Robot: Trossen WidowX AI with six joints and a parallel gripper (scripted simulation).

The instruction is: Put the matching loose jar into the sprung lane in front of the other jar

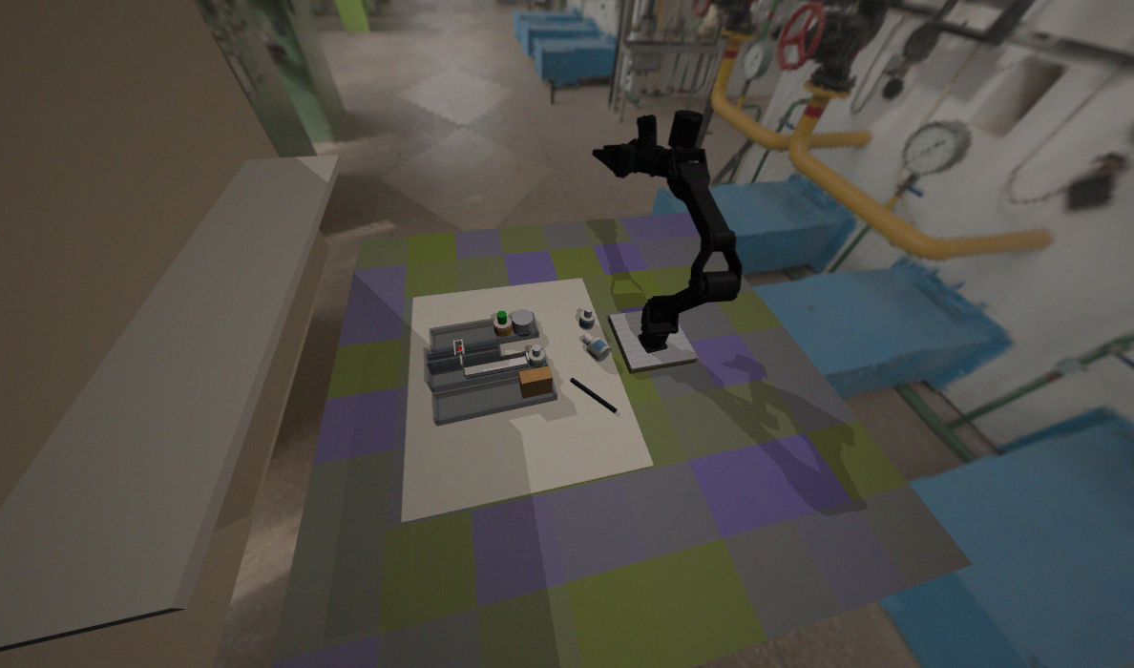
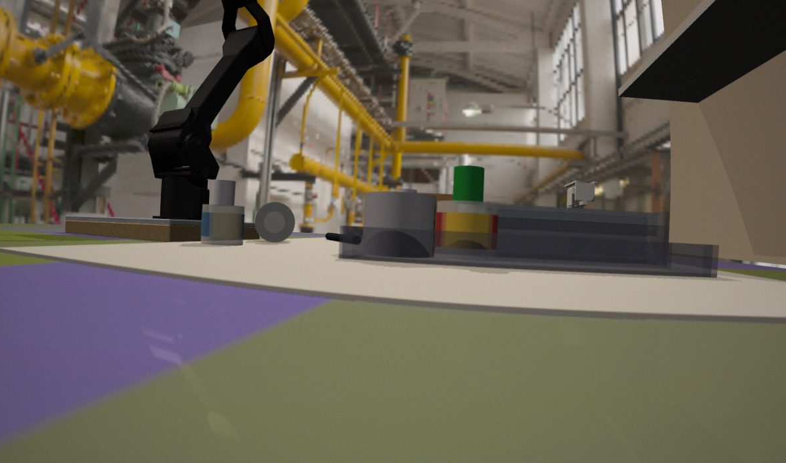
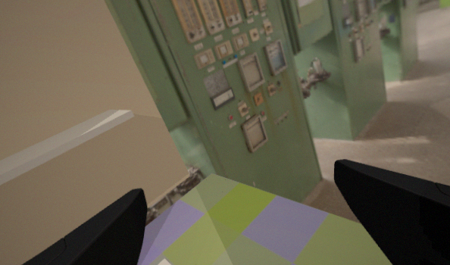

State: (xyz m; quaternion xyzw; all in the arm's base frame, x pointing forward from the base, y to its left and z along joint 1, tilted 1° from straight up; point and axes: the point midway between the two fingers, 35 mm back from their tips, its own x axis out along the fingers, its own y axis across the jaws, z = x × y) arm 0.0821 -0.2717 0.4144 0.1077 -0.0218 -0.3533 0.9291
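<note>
The sprung lane [image 1: 442, 379] is the middle lane in the top view. A grey-capped jar [image 1: 535, 355] stands near its front end, with a white pusher strip [image 1: 494, 365] behind it. One loose grey-capped jar [image 1: 586, 320] [image 2: 222, 225] stands upright in front of the lanes, with blue and beige on its side. Another loose jar [image 1: 598, 346] [image 2: 274, 222] lies on its side beside it, with a blue label. Which one matches the lane jar, I cannot tell. My gripper [image 1: 607, 159] [image 3: 241, 183] is open and empty, high above the table and far from the jars.
The far lane holds a green-capped jar [image 1: 502, 324] [image 2: 468, 221] and a grey cylinder [image 1: 522, 322] [image 2: 398, 224]. The near lane holds an orange-brown box [image 1: 535, 382]. A black stick [image 1: 593, 395] lies in front of the lanes. A pale shelf [image 1: 180, 332] stands beyond the table's left side.
</note>
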